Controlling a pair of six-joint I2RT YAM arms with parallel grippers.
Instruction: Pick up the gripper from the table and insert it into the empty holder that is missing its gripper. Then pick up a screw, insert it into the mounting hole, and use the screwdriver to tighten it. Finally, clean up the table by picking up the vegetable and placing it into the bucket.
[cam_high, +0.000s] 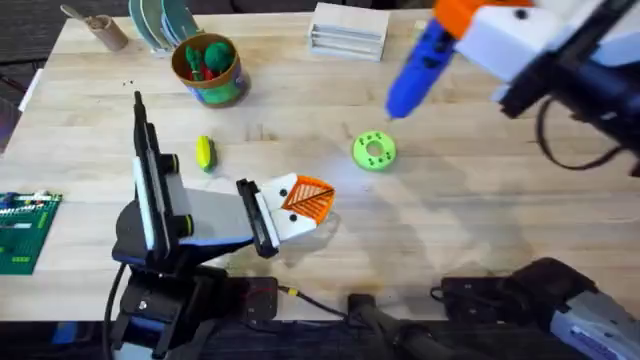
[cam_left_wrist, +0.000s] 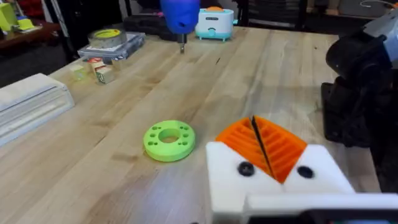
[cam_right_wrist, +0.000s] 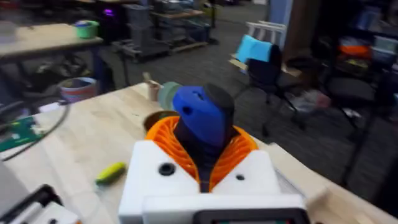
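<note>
My right gripper hangs high over the far right of the table, shut on the blue screwdriver, whose tip points down toward the green disc. In the right wrist view the orange pads clamp the screwdriver. My left gripper rests low near the table's middle front, shut, its orange pads pressed together with nothing seen between them. The yellow-green vegetable lies left of centre. Behind it stands the bucket with toy produce inside. The once-loose gripper finger is in its holder on my left gripper; the screw is out of view.
A white box sits at the far edge. Plates and a paper cup lie at the far left. A green circuit board hangs off the left edge. Tape and small blocks sit beyond the disc.
</note>
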